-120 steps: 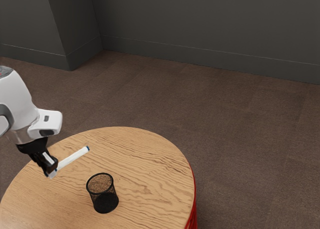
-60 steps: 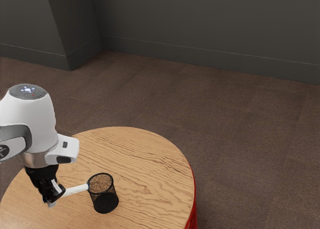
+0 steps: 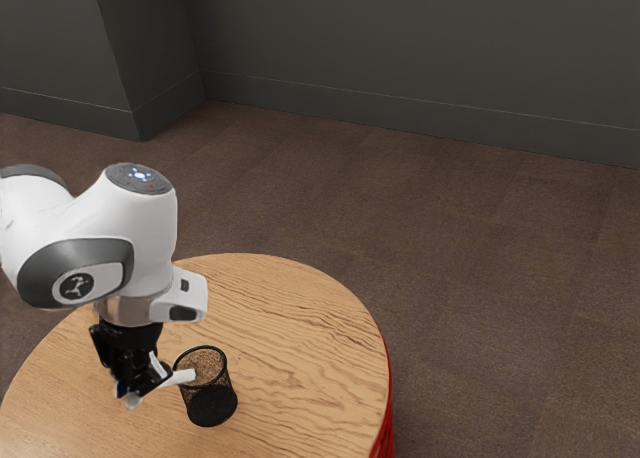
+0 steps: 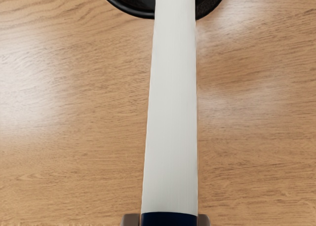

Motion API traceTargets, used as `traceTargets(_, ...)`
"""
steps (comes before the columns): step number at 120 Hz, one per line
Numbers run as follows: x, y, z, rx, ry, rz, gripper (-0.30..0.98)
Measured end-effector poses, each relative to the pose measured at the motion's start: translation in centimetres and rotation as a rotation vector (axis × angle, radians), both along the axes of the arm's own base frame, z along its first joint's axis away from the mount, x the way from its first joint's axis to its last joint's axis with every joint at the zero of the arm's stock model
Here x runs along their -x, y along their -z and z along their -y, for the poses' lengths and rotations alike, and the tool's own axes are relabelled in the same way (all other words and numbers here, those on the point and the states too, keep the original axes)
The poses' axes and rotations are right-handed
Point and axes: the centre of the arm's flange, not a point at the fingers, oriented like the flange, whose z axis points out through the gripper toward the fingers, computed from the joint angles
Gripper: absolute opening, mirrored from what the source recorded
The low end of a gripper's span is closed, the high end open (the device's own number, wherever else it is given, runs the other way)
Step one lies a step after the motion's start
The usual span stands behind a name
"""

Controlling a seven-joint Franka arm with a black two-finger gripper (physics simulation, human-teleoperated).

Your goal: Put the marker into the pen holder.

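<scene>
The pincer (image 3: 146,384) was to the exterior view's left of the pen holder (image 3: 211,406), pinching the marker (image 3: 178,379) by its dark-banded end. The marker's free end reached across the near side of the holder's rim, in line with it in both views; whether they touched, I could not tell. The marker lay well off upright, so lowering it like that would probably have caught the rim, twisting it in the grip or tipping the light-looking holder over on the tabletop (image 3: 300,348).
</scene>
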Motion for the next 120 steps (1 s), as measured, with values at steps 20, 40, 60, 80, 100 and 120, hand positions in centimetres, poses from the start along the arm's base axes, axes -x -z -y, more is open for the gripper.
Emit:
traceTargets(20, -1.9, 1.0, 0.3, -0.006, -0.018, -0.030, -0.04)
traceTargets(40, -4.5, 1.1, 0.6, -0.011, -0.034, -0.052, -0.04)
traceTargets(60, -5.6, 1.4, 0.8, -0.018, -0.038, -0.081, 0.18)
traceTargets(80, -5.8, -0.9, 0.2, -0.014, -0.051, -0.031, 0.46)
traceTargets(100, -10.3, -13.8, -2.5, 0.049, -0.133, 0.253, 0.58)
traceTargets(120, -18.1, -28.7, -5.8, 0.127, -0.190, 0.485, 0.64)
